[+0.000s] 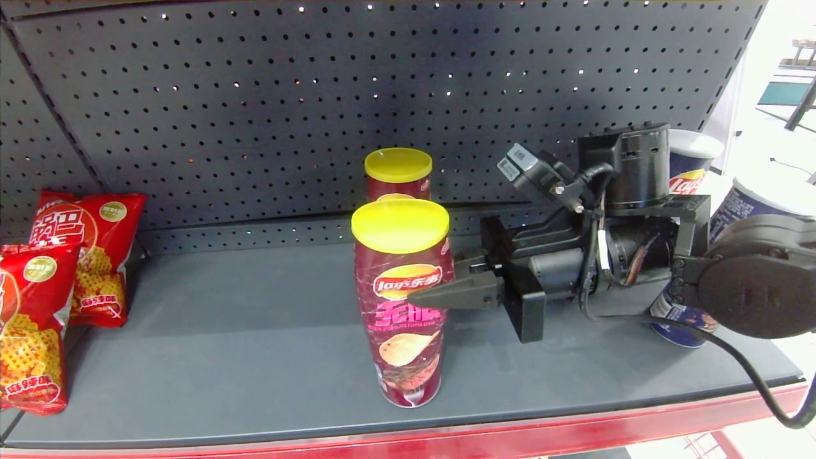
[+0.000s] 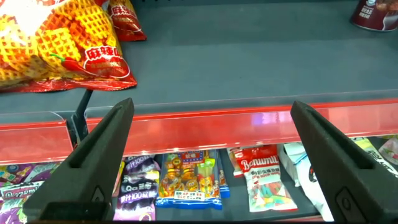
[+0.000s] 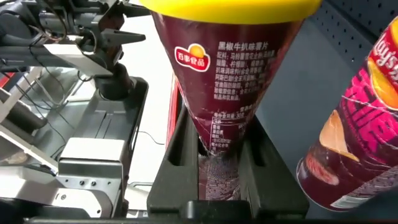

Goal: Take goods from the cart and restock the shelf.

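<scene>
A dark red chip can with a yellow lid (image 1: 400,306) stands upright near the front of the grey shelf (image 1: 242,344). My right gripper (image 1: 441,280) comes in from the right and is shut on its middle; in the right wrist view the can (image 3: 227,81) sits between the black fingers (image 3: 177,149). A second, identical can (image 1: 398,173) stands right behind it against the back panel, also seen as the can beside my grip (image 3: 354,143). My left gripper (image 2: 211,162) hangs open and empty in front of the shelf's red front edge (image 2: 205,127).
Red snack bags (image 1: 38,319) (image 1: 95,255) lie at the shelf's left end. Blue-and-white cans (image 1: 692,159) (image 1: 765,197) stand at the right end behind my right arm. Packets of sweets (image 2: 186,180) fill the lower shelf. A perforated panel (image 1: 319,95) backs the shelf.
</scene>
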### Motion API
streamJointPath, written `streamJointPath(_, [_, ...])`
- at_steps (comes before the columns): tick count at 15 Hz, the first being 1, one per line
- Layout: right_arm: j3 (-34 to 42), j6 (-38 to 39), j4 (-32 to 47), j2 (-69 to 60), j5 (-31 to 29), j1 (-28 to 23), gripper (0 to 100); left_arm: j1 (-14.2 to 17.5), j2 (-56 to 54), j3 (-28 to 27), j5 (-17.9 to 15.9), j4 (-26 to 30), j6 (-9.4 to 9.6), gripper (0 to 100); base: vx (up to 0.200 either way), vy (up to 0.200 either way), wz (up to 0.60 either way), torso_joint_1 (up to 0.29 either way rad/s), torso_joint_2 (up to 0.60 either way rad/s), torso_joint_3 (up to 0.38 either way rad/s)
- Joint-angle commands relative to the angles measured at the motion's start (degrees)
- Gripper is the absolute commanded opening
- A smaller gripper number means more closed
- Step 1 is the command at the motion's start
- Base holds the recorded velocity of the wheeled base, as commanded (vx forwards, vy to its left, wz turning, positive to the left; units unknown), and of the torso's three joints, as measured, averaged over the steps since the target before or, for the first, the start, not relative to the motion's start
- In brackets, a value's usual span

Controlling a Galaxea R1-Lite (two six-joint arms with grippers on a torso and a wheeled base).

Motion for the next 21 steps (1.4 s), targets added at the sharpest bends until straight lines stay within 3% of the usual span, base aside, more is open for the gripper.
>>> streamJointPath(1, [0.1,-0.01,0.01,0.16,0.03,0.13,0,0.0,-0.01,0.03,0.0,0.02,-0.02,100,0.0,0.0,0.0,0.0,0.0,0.0])
streamJointPath(14, [0.54,0.96,-1.57,2.62,-0.76,0.04,0,0.0,-0.01,0.03,0.0,0.02,-0.02,100,0.0,0.0,0.0,0.0,0.0,0.0])
streamJointPath(15, [0.89,0.96,-1.66,2.62,-0.76,0.04,100,0.0,-0.01,0.03,0.0,0.02,-0.02,100,0.0,0.0,0.0,0.0,0.0,0.0])
streamJointPath(21, [2.04,1.05,-1.31,0.95,-0.85,0.04,100,0.0,-0.01,0.03,0.0,0.02,-0.02,100,0.0,0.0,0.0,0.0,0.0,0.0])
